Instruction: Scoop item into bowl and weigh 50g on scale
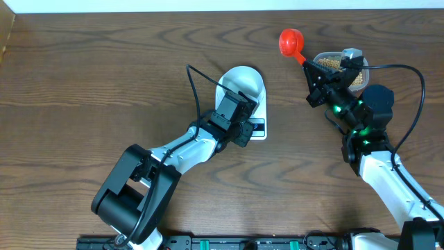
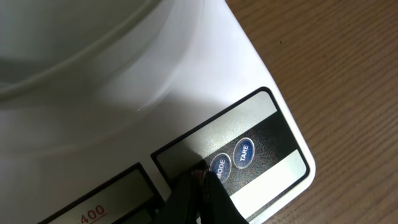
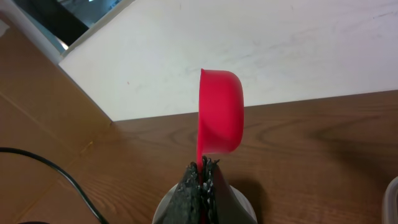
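Note:
The white scale [image 1: 260,111] stands mid-table with the white bowl [image 1: 244,82] on it. My left gripper [image 1: 234,117] is shut, its tips down on the scale's front panel. In the left wrist view the fingertips [image 2: 199,177] touch the panel [image 2: 273,155] right beside the MODE button [image 2: 219,167], with the bowl's wall [image 2: 68,43] above. My right gripper [image 1: 313,71] is shut on the handle of a red scoop [image 1: 288,42], held above the table right of the scale. The scoop [image 3: 221,112] is tilted on its side above the fingers [image 3: 202,169]. The beans [image 1: 331,62] lie in a clear tub.
The clear plastic tub [image 1: 361,78] stands at the back right, partly hidden under my right arm. The TARE button [image 2: 244,152] is next to MODE; the display [image 2: 93,202] is at the lower left. A black cable [image 1: 198,87] loops over the left arm.

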### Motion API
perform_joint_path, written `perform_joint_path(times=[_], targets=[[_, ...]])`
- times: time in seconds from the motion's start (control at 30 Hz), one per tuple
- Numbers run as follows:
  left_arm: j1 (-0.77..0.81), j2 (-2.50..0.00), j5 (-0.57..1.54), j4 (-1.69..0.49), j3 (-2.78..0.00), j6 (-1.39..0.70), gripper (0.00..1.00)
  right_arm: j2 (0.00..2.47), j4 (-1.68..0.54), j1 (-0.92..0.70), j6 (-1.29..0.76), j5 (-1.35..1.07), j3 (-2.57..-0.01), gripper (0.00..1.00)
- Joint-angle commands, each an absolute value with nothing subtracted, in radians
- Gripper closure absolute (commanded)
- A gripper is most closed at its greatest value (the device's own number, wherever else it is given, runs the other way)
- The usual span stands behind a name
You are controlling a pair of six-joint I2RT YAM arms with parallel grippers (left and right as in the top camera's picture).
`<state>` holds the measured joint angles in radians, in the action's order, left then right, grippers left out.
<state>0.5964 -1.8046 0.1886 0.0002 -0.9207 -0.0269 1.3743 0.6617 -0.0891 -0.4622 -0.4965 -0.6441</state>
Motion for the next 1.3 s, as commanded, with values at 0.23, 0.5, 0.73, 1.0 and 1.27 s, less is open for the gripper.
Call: perform_joint_path(times=[0.23, 0.5, 0.73, 1.0, 1.27], targets=[[0.590, -1.847, 0.178, -0.004, -0.907, -0.038, 0.93, 1.377, 0.662, -0.088, -0.447, -0.484, -0.663, 0.99], [0.590, -1.595, 0.201, -0.160, -0.908, -0.054, 0.93, 1.377, 0.662, -0.088, -0.447, -0.442, -0.663, 0.99], [0.588, -1.403, 0.128, -0.230, -0.908, -0.054, 0.93, 1.377, 0.670, -0.088, -0.447, -0.383, -0.663, 0.99], [0.549, -1.463, 0.010, -0.261, -0.907, -0.053, 0.93, 1.377, 0.704, -0.088, -0.448, -0.300, -0.663, 0.99], [0.556, -1.602, 0.124, -0.252, -0.907, -0.053, 0.93, 1.377, 0.707, -0.086, -0.447, -0.135, -0.671, 0.99]])
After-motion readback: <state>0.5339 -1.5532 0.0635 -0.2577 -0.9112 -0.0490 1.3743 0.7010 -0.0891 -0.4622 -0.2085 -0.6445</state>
